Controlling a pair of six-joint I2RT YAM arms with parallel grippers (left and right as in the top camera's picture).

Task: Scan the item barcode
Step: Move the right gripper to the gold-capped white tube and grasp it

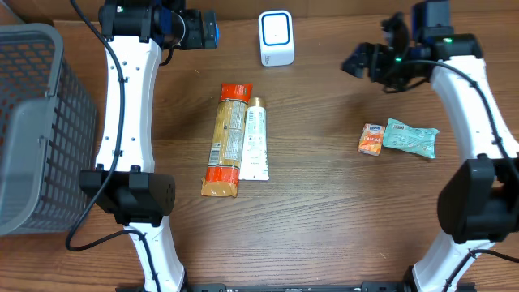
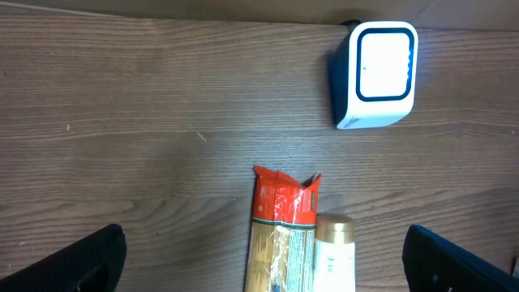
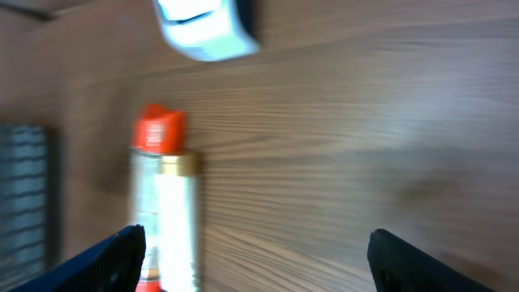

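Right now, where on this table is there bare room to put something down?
Bare wood lies between the white tube and the orange box, and along the near edge below them. Crowded: tube beside pasta packet; box beside teal packet.

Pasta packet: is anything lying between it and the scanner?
Nothing visible. Only bare table separates the pasta packet from the scanner. The white tube lies alongside the packet, not in that gap.

Look to nine o'clock on your overhead view: a grey mesh basket [image 1: 32,122] stands at that side of the brown wood-grain table [image 1: 324,219], cut off by the frame edge, its walls latticed.
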